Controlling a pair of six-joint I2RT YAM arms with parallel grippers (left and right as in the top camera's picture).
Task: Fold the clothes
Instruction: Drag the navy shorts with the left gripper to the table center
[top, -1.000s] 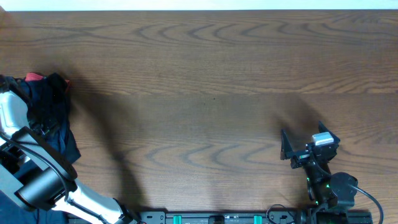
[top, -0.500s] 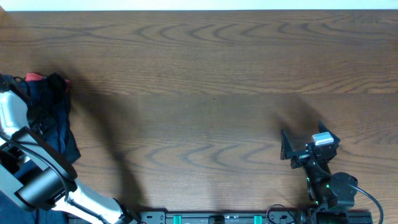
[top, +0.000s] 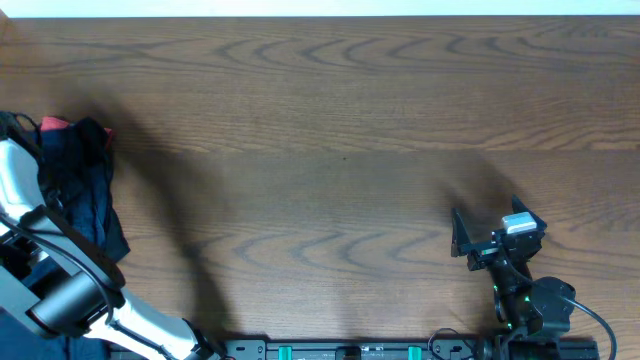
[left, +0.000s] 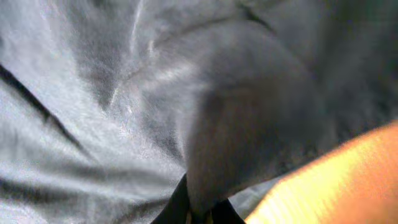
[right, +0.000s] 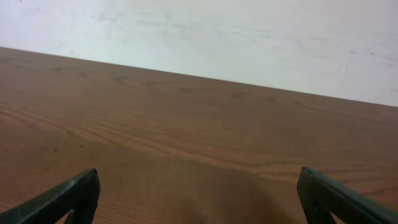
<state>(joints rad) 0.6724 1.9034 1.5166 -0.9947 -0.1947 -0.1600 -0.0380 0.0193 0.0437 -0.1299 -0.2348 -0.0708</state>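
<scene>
Lying at the far left edge of the wooden table (top: 330, 130), the clothes (top: 85, 190) formed a crumpled dark navy heap, partly cut off by the frame. A red piece (top: 55, 125) showed at the heap's far end. The left arm (top: 60, 300) reached in from the near left corner, and its white link lay over the heap, so the overhead view did not show its fingers.

In the left wrist view, navy cloth filled nearly the whole frame in soft creases. The left gripper (left: 198, 211) appeared at the bottom edge with its jaws drawn together, pinching a raised fold (left: 249, 137) of the fabric between them. A blurred orange patch (left: 336, 180) occupied the lower right corner; what it was could not be told.

The right gripper (top: 485, 222) stood near the front right of the table, well apart from the clothes, above bare wood. In the right wrist view its fingertips (right: 78, 193) sat at opposite edges of the frame, so the jaws were spread wide and held nothing. Beyond them were wood grain and a pale wall (right: 217, 37).
</scene>
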